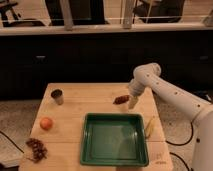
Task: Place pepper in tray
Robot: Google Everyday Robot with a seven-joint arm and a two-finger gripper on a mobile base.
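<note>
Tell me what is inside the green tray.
Nothing: the tray shows a bare floor all over, with nothing covering any of it. The pepper lies on the table behind it, and the gripper is close beside the pepper.

Wooden table (75,117) with tray (114,117), pepper (120,99), cup (57,96), orange (46,123), banana, brown cluster (36,148)

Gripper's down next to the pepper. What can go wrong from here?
1. The gripper sits just right of the pepper, jaws open; closing off-centre may nudge it away.
2. The banana lies beside the tray on its right; the arm might knock it carrying over.
</note>
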